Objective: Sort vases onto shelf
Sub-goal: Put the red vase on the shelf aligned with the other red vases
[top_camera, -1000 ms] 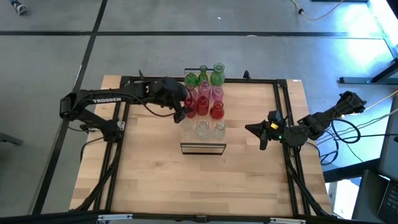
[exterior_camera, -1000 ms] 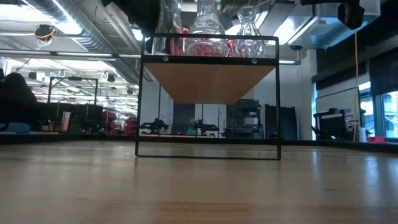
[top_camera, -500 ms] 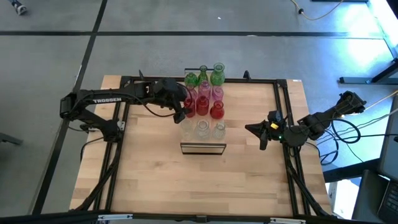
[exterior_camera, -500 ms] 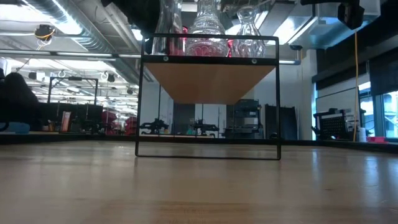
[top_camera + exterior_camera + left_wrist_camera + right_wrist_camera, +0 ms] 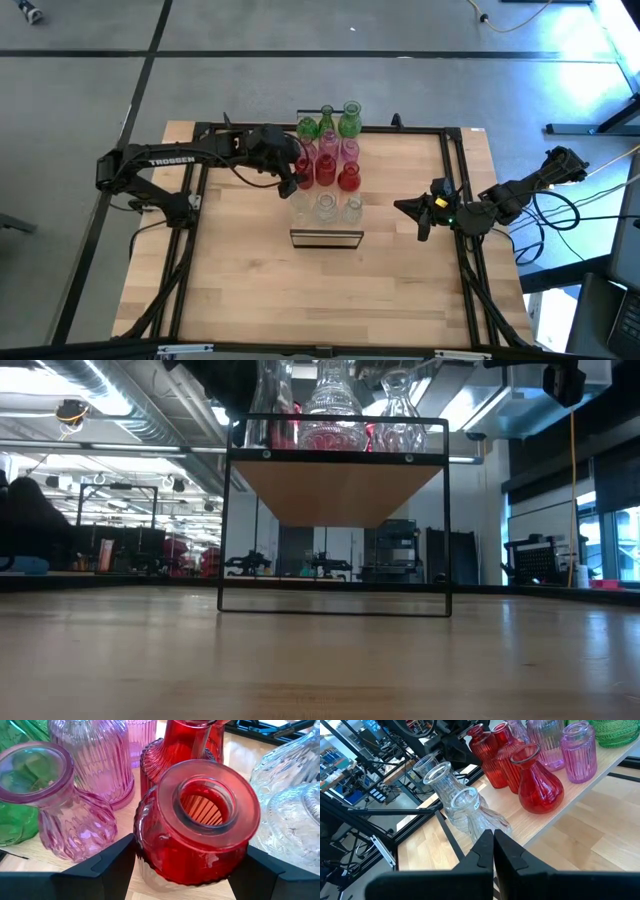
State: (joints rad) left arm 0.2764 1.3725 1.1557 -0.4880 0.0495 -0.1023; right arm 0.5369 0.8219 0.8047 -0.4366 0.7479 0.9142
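The small translucent glass vases (image 5: 327, 160) stand in colour rows on the long light-wood plank-topped shelf (image 5: 326, 238), which sits just past the middle of the desk (image 5: 250, 290) toward twelve o'clock in the high view: green ones at the twelve o'clock end, then pink, then red, and clear ones nearest the dark-framed end at six o'clock. By that layout the sorting looks nearly finished; I can see no vase standing loose on the desk, so what remains seems to be settling one last red piece. That ribbed red glass vase with the wide round lip (image 5: 192, 825) sits at the nine o'clock edge of the red row, and the left pincer (image 5: 182, 870) is spread around its body, one dark finger on each side (whether the fingers actually touch the glass I cannot tell). The right pincer (image 5: 493, 851) waits well apart at about three o'clock of the shelf, fingers pressed together and holding nothing, pointed toward the clear vases (image 5: 455, 800).
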